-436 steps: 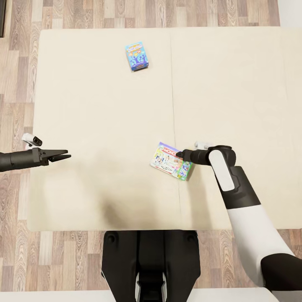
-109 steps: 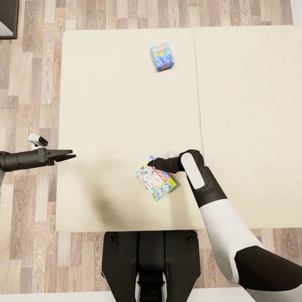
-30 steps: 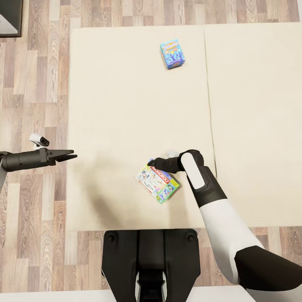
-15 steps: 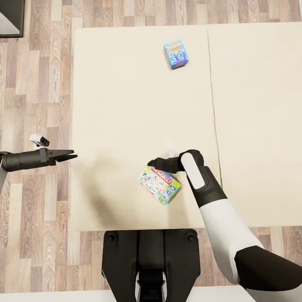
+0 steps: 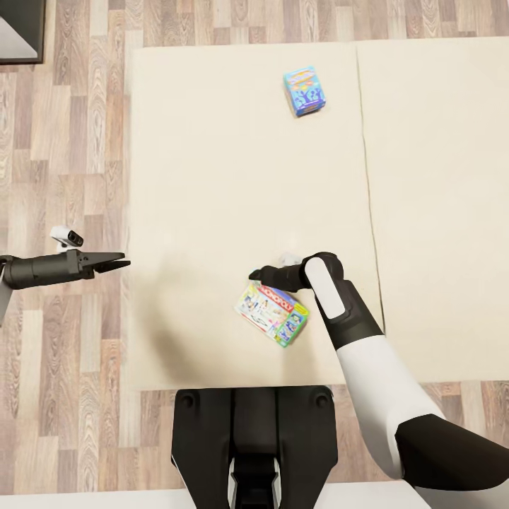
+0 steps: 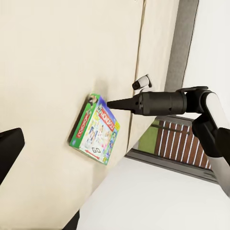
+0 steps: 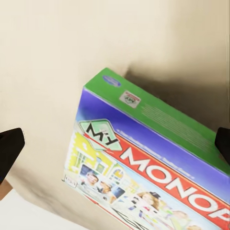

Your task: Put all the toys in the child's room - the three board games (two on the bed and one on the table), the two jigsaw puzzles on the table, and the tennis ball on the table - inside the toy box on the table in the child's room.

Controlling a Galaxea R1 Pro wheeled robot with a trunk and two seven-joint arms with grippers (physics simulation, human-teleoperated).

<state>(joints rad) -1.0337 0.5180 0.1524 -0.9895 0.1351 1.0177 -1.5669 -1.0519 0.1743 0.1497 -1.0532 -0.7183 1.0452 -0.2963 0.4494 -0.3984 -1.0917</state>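
White flat board-game box with multicoloured edges is seen lying on the cream two-part mattress of the bed, near its front edge and just left of the seam between the two mattress parts, turned at an angle to that edge. In the right wrist view the box is shown close up: a green side panel, a blue-violet band, a red strip with large white lettering, a green badge reading "MY", and small cartoon pictures on a white and yellow face. In the left wrist view the same box is seen with its green edge and a red strip along one side. The right gripper is held right at the far corner of the box; contact cannot be told. Its two dark fingertips are seen well apart at either side of the right wrist view, so the claw is spread, with nothing between them. The left gripper is held out over the wood-plank floor just beside the bed's left edge, its tapered fingers slightly parted and holding nothing. A small teal-blue printed game box lies on the mattress far from the robot, well apart from the white box.
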